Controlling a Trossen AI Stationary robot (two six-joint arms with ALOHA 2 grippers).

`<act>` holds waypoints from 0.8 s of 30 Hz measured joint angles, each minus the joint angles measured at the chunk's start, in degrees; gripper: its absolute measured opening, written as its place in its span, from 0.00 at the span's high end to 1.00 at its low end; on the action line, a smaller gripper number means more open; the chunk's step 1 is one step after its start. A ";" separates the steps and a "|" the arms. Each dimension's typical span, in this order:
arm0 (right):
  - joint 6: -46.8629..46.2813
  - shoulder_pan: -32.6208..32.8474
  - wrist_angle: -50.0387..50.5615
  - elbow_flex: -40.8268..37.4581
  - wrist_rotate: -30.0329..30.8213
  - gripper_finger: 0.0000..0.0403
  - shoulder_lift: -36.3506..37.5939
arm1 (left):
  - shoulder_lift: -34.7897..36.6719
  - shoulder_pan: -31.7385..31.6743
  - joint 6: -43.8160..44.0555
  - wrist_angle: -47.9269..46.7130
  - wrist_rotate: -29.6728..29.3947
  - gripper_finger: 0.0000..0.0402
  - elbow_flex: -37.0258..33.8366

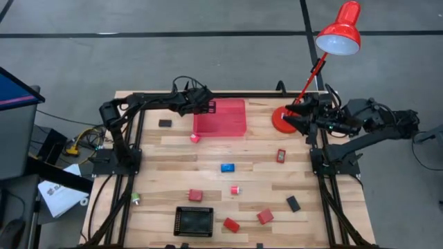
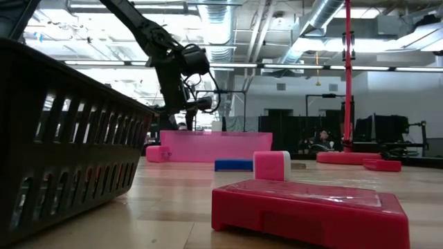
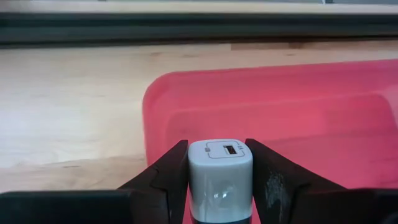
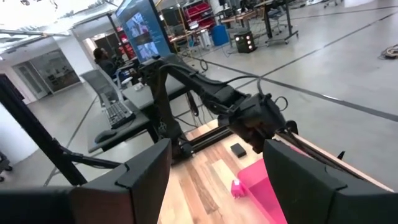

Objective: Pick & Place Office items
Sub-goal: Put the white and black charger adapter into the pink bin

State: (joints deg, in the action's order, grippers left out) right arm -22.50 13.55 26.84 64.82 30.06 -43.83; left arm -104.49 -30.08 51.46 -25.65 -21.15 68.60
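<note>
My left gripper (image 1: pixel 208 106) hangs above the far-left corner of the flat translucent red tray (image 1: pixel 221 119), shut on a small pale grey block with a USB port (image 3: pixel 221 174). In the low view my left gripper (image 2: pixel 199 104) stands just above the tray (image 2: pixel 214 146). My right gripper (image 1: pixel 287 119) waits open beside the lamp's base, touching nothing. Loose on the table lie a blue block (image 1: pixel 227 167), red blocks (image 1: pixel 195 196) (image 1: pixel 265 217), black rectangles (image 1: pixel 165 123) (image 1: pixel 293 203) and small red-and-white pieces (image 1: pixel 195 138) (image 1: pixel 235 189). My left gripper pinches the pale grey block by its two long sides (image 3: pixel 194 180), one dark finger (image 3: pixel 171 174) on each side. The port end (image 3: pixel 225 149) sits level with the fingertips. The block is lifted clear, over the red tray's corner (image 3: pixel 161 99).
A red desk lamp (image 1: pixel 340 31) stands on its base (image 1: pixel 282 121) at the far right, close to my right gripper. A black tray (image 1: pixel 194 221) sits at the near edge. A green-and-white bit (image 1: pixel 136 199) lies near the left edge. Bare wood shows mid-table.
</note>
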 joint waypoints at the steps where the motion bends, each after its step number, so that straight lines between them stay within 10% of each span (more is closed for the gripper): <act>1: 0.00 0.20 0.17 0.00 0.00 0.38 -0.02 | 0.00 0.00 -0.02 0.15 0.05 0.67 0.00; 24: -0.01 0.40 0.16 0.00 0.00 0.38 0.02 | 0.00 0.02 -4.26 5.68 0.16 0.56 0.00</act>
State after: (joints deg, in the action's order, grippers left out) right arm -22.51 13.96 27.00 64.82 30.06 -43.81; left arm -104.49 -30.07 47.20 -19.97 -20.99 68.60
